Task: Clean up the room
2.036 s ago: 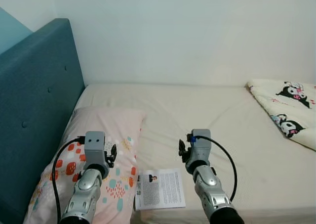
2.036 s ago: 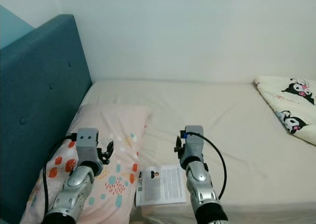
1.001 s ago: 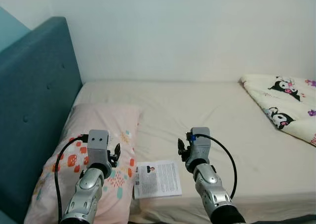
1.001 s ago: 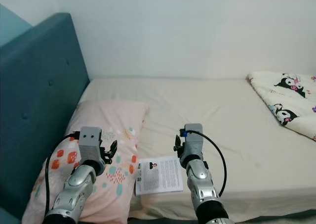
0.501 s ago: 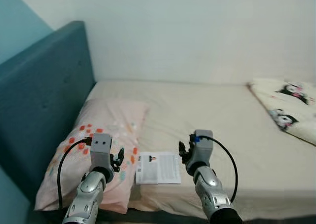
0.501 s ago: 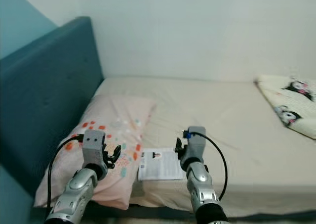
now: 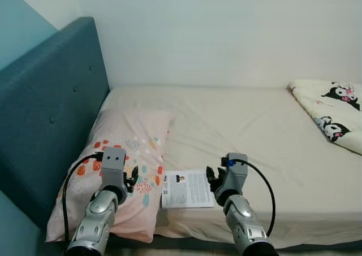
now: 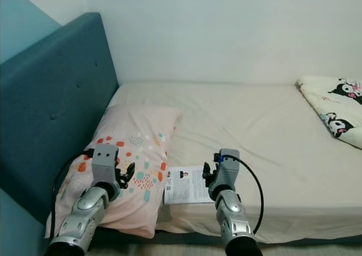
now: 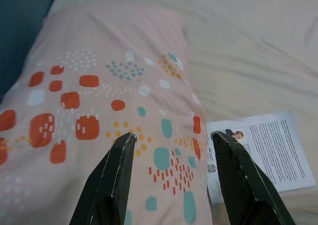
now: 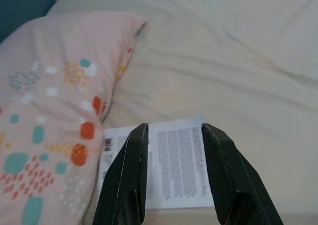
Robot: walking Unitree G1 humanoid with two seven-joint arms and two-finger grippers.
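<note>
Two grippers hang before us over the near edge of a bed (image 7: 254,131). Our left gripper (image 9: 171,138) hovers above a pink pillow (image 7: 127,154) with coloured spots, its fingers (image 9: 117,168) spread apart and holding nothing. Our right gripper (image 10: 171,130) sits over a printed leaflet (image 10: 176,168), fingers (image 10: 221,168) likewise parted, the sheet lying flat on the sheet-covered mattress just beneath and between them. The leaflet's one edge touches the pillow. Beyond our left gripper stands a teal headboard (image 7: 48,115). Well away past our right gripper lies a cartoon-print blanket (image 7: 334,115).
</note>
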